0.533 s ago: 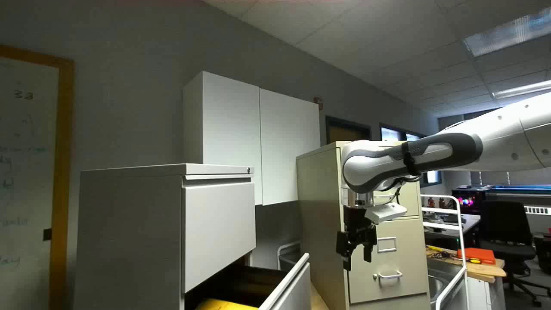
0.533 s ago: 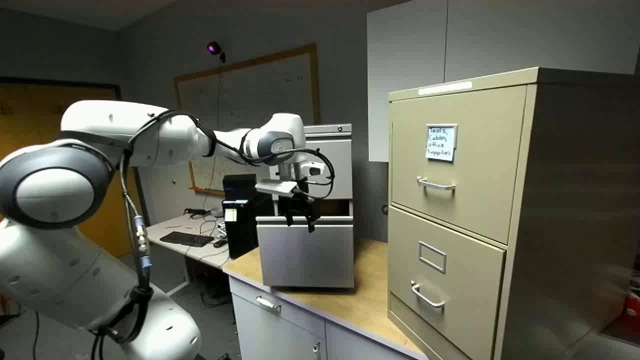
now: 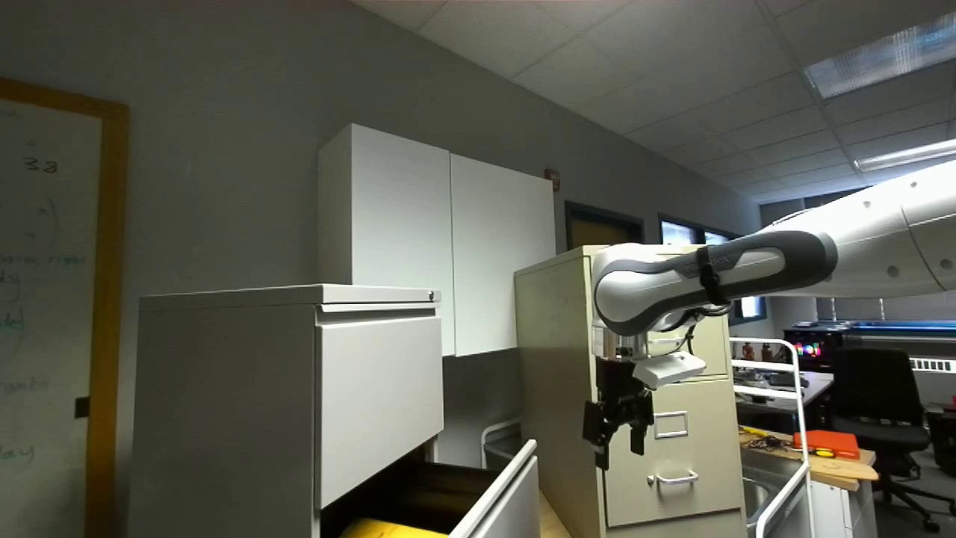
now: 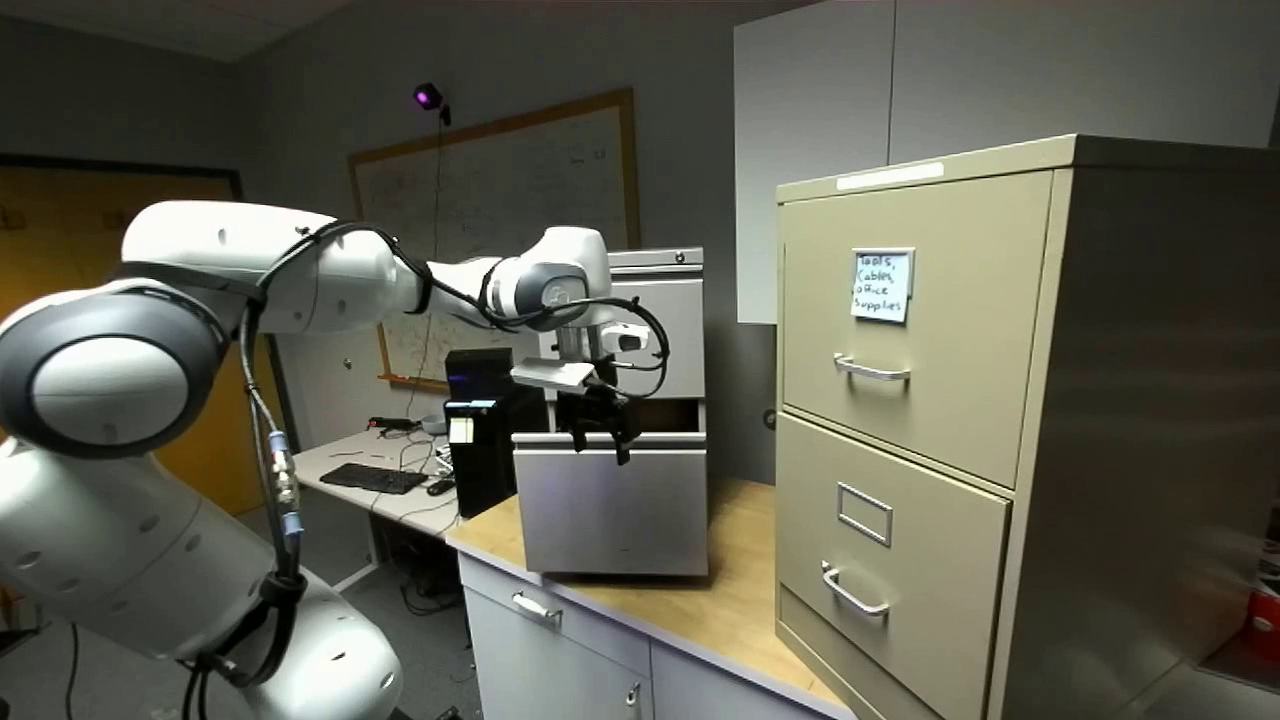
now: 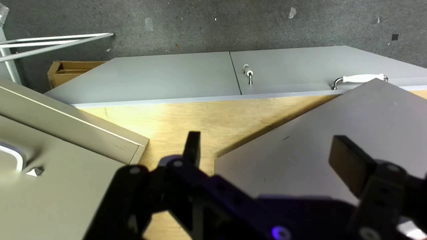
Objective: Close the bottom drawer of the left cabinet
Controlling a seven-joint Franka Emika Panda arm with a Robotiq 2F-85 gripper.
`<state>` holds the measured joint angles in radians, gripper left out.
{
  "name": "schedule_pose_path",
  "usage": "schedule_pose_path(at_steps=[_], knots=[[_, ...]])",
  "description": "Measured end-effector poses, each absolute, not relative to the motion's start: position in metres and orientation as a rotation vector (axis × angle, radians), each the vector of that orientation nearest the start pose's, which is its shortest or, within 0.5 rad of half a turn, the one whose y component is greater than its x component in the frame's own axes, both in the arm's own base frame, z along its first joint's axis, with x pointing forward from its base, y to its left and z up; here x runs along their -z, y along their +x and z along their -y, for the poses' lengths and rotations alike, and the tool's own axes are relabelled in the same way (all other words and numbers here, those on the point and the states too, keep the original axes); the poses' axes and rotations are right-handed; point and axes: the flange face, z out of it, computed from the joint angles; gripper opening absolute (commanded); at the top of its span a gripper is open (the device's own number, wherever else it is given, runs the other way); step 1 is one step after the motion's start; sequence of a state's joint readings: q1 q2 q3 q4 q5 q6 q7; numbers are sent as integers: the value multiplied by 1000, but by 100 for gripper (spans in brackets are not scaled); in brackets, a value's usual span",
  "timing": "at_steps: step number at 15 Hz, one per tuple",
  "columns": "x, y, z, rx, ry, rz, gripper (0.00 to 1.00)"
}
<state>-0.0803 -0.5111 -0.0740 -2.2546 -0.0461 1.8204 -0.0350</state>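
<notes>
The left cabinet (image 3: 224, 403) is a large pale grey-white box, and it also shows behind the arm in an exterior view (image 4: 675, 330). Its bottom drawer (image 3: 511, 497) is pulled out, with yellow showing inside. The drawer's flat front faces the camera in an exterior view (image 4: 615, 520) and shows below the fingers in the wrist view (image 5: 293, 160). My gripper (image 3: 621, 450) hangs pointing down in front of the drawer front, apart from it. It overlaps the drawer's top edge in an exterior view (image 4: 600, 450). In the wrist view the fingers (image 5: 268, 141) are wide apart with nothing between them.
A beige filing cabinet (image 4: 900, 400) with handles stands beside the drawer on the wooden counter (image 4: 750, 560). It also shows at the wrist view's left edge (image 5: 60, 186). A white wall cupboard (image 3: 500, 254) hangs behind. A black computer tower (image 4: 485, 430) stands beyond the cabinet.
</notes>
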Motion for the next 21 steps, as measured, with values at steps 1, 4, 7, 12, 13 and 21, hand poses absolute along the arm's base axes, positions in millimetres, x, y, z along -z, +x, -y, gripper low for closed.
schedule_pose_path(at_steps=[1, 4, 7, 12, 13, 21], knots=[[-563, 400, 71, 116, -3151, -160, 100], [-561, 403, 72, 132, -3151, -162, 100], [-555, 412, 74, 185, -3152, -167, 99], [-529, 436, 77, 268, -3154, -166, 56], [-522, 441, 78, 276, -3154, -166, 49], [-489, 479, 78, 402, -3151, -146, 2]])
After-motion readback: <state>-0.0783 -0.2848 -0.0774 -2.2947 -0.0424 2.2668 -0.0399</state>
